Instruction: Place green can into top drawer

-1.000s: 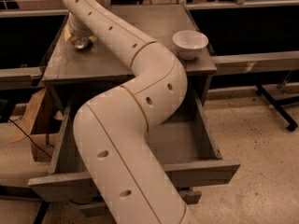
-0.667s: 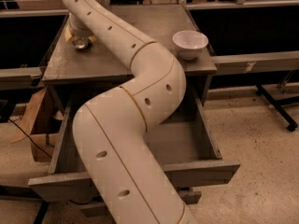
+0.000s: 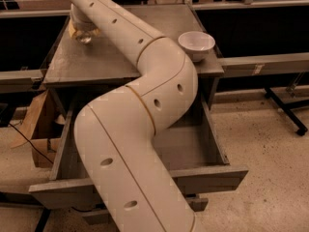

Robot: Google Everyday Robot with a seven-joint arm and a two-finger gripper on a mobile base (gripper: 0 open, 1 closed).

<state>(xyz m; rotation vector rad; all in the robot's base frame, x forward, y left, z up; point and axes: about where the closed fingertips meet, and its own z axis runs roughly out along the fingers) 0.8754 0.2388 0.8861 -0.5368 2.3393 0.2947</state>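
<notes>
My arm reaches from the bottom of the camera view up to the far left corner of the grey cabinet top. The gripper points down there, mostly hidden behind the wrist. A small shiny object shows just beneath it; no green shows on it, so I cannot tell whether it is the green can. The top drawer is pulled wide open below the cabinet top. Its grey floor shows to the right of my arm, and my arm covers the middle of it.
A white bowl stands on the right edge of the cabinet top. A cardboard box sits on the floor to the left of the drawer. Dark tables and a black frame leg stand around the cabinet.
</notes>
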